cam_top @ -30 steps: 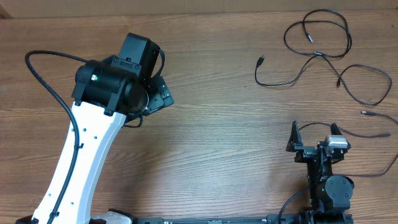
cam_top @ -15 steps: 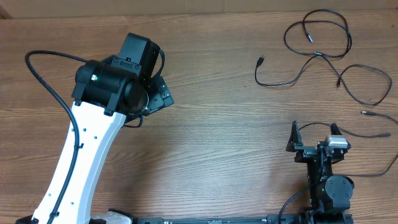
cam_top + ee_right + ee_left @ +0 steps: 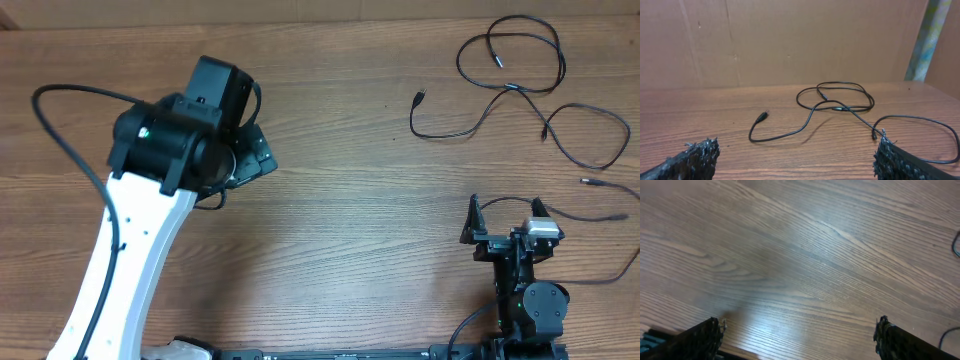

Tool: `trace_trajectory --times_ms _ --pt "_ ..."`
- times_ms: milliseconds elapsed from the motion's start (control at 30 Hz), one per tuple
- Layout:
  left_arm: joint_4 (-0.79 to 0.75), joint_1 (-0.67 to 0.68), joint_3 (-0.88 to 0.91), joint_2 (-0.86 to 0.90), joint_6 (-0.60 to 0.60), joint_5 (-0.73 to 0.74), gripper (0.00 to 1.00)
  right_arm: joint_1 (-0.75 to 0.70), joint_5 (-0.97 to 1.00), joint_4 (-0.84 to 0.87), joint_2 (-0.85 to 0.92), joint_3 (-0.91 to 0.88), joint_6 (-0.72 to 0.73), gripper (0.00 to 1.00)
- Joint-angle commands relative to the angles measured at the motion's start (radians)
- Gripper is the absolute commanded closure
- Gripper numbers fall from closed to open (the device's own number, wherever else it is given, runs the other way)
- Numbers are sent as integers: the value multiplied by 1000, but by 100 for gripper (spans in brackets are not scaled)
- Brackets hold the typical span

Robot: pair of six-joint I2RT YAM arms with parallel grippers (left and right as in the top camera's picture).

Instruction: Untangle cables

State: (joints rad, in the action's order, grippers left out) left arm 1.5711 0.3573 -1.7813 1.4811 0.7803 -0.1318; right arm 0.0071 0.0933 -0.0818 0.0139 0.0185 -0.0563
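Table (image 3: 350,280): wide bare wood mid & left, so plenty of room to swing. Its far edge runs close behind the cables, w/ a brown board wall (image 3: 790,40) just past it. Left arm (image 3: 150,210) sits far left, well apart from the work. A long reach across could sweep loops toward that far edge. Left gripper (image 3: 797,330): jaws fully apart, nothing in them, only wood below. Right gripper (image 3: 795,150): same, wide open & empty, low by the near edge, facing the cables. Cables (image 3: 507,87) lie in loose overlapping loops far right, some strands reaching the view's right side. Risk: a grab at a crossing pinches two strands & tightens the snarl; thin cord may also slip. Plug (image 3: 418,97) lies free at the left end, prob. the safest start.
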Motion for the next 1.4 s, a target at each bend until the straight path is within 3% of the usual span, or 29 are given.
trace_trajectory --times_ms 0,267,600,1000,1233,1367 --pt "3 -3 -20 -69 -75 -22 1 -2 -1 6 -11 -11 3 0" --pt "-5 -3 45 -169 -127 -35 0 -2 -1 6 -11 -11 3 0" --pt "-142 -4 377 -346 -122 -29 0 -2 -1 6 -11 -11 3 0" --pt "-171 -5 480 -476 -122 -28 0 -2 -1 6 -11 -11 3 0" --pt "-357 -5 689 -630 -129 2 0 -2 -1 6 -11 -11 3 0" --pt "-464 -5 788 -713 -195 3 0 -2 -1 6 -11 -11 3 0"
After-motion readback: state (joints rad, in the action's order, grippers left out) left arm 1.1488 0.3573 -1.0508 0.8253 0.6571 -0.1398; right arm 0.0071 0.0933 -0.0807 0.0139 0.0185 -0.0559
